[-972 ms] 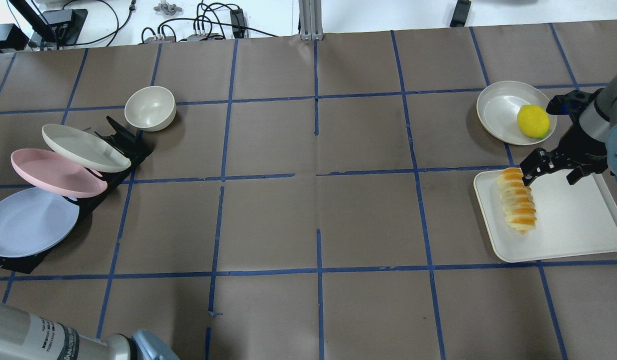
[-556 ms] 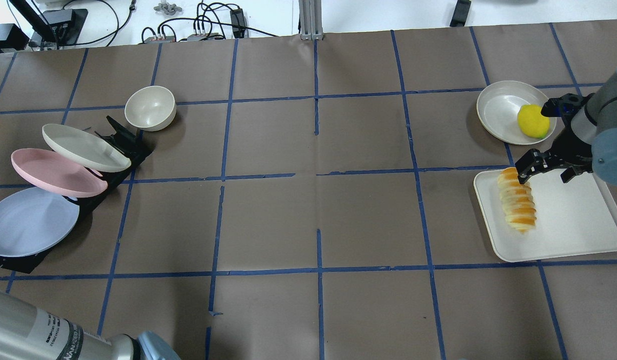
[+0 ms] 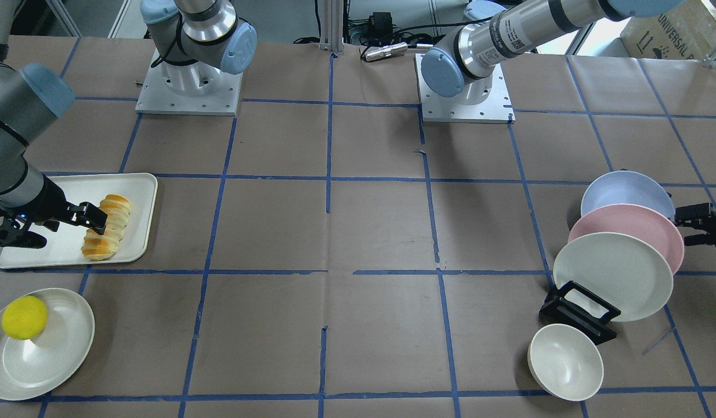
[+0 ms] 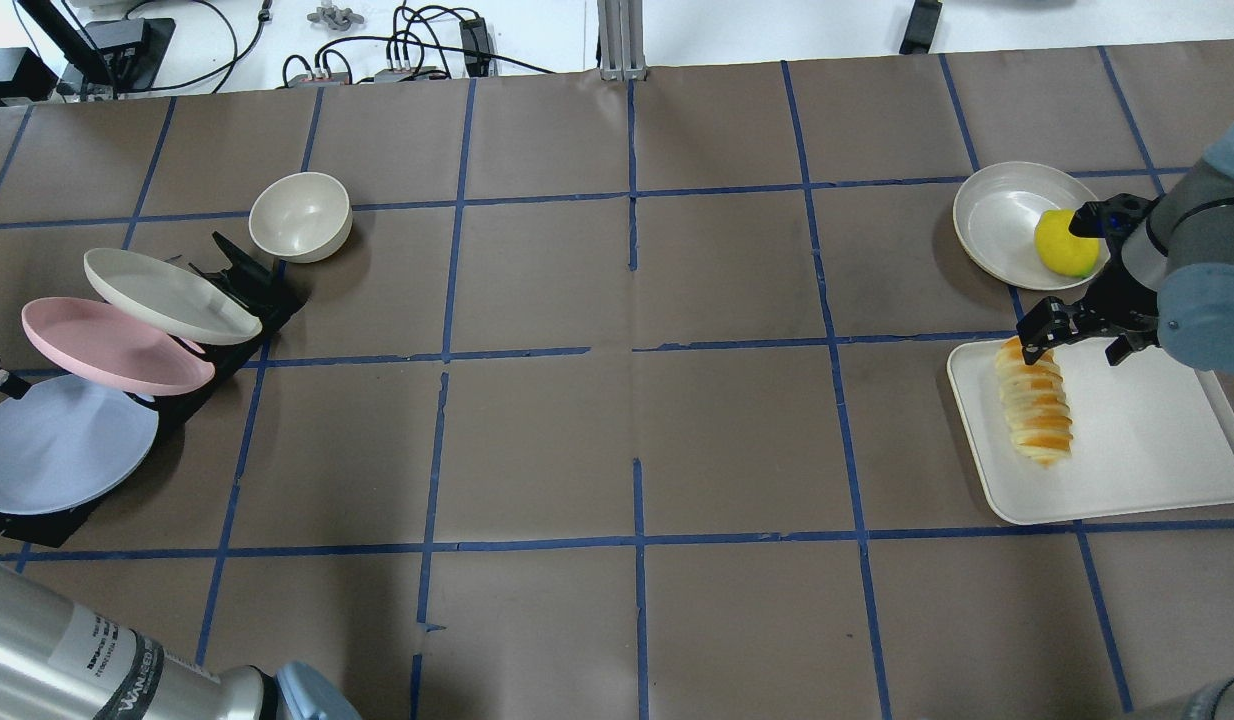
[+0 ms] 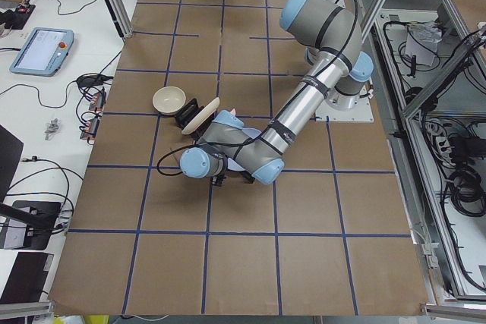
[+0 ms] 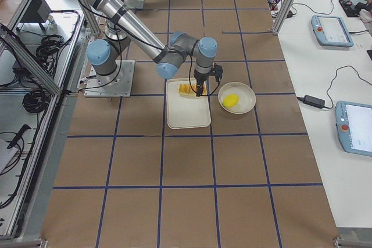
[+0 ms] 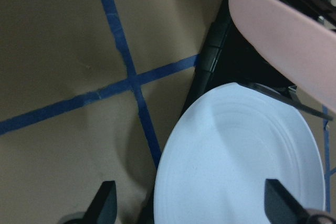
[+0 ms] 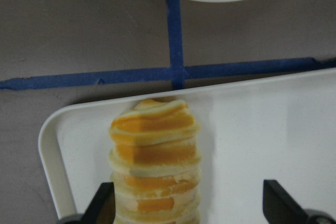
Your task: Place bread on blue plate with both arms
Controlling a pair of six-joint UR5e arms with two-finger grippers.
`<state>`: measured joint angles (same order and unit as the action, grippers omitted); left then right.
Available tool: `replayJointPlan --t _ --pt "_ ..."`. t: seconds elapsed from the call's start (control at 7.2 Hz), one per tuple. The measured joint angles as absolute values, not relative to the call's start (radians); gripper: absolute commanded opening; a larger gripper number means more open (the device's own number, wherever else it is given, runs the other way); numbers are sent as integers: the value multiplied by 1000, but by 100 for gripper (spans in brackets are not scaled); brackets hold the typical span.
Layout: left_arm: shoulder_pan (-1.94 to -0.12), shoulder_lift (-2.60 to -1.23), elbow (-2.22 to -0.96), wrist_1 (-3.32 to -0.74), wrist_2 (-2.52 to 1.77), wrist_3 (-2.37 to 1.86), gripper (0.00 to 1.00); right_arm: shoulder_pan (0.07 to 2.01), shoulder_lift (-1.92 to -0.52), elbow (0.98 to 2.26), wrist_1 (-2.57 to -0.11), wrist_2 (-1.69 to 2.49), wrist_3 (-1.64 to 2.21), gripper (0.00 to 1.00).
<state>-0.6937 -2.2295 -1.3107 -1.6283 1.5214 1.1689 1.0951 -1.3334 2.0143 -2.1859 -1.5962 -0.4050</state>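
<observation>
The bread [image 4: 1035,405] lies lengthwise on the left part of a white tray [image 4: 1147,440] at the right of the table. My right gripper [image 4: 1077,342] is open and hovers over the bread's far end; in the right wrist view the bread [image 8: 155,161] sits between the fingertips, nearer the left one. The blue plate [image 4: 57,445] leans in the front slot of a black rack at the far left. My left gripper [image 3: 697,225] is open beside the rack, and in its wrist view the blue plate [image 7: 241,156] fills the space between its fingers.
A pink plate [image 4: 107,345] and a cream plate [image 4: 167,295] lean in the same rack behind the blue one. A cream bowl [image 4: 300,215] stands beyond the rack. A yellow ball [image 4: 1065,242] rests on a cream plate [image 4: 997,215] beyond the tray.
My right gripper has come down, over the bread's far end. My left gripper has come into view at the left edge beside the blue plate.
</observation>
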Motion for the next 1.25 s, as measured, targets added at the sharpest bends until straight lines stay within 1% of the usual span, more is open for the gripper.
replayJointPlan --t 0.14,0.28,0.42,0.56,0.69,0.83,0.97,1.25 --pt "-692 -2234 -1315 -1628 1528 1169 100 1098 -1342 2034 -2188 -1586 -387 99" --pt "-690 -2237 -1318 -1628 1537 1169 98 1102 -1345 2048 -2192 -1580 -372 99" --pt "-687 -2238 -1322 -1628 1541 1169 70 1102 -1343 2057 -2195 -1577 -365 99" --pt "-685 -2238 -1326 -1628 1543 1168 34 1103 -1340 2065 -2197 -1573 -363 98" --pt "-683 -2237 -1327 -1628 1545 1167 15 1103 -1335 2071 -2200 -1567 -362 98" --pt "-683 -2237 -1328 -1628 1547 1165 4 1104 -1328 2080 -2215 -1563 -362 98" --pt "-680 -2237 -1327 -1628 1548 1164 2 1103 -1316 2093 -2249 -1559 -364 91" --pt "-677 -2235 -1319 -1628 1553 1163 2 1099 -1290 2105 -2313 -1559 -374 25"
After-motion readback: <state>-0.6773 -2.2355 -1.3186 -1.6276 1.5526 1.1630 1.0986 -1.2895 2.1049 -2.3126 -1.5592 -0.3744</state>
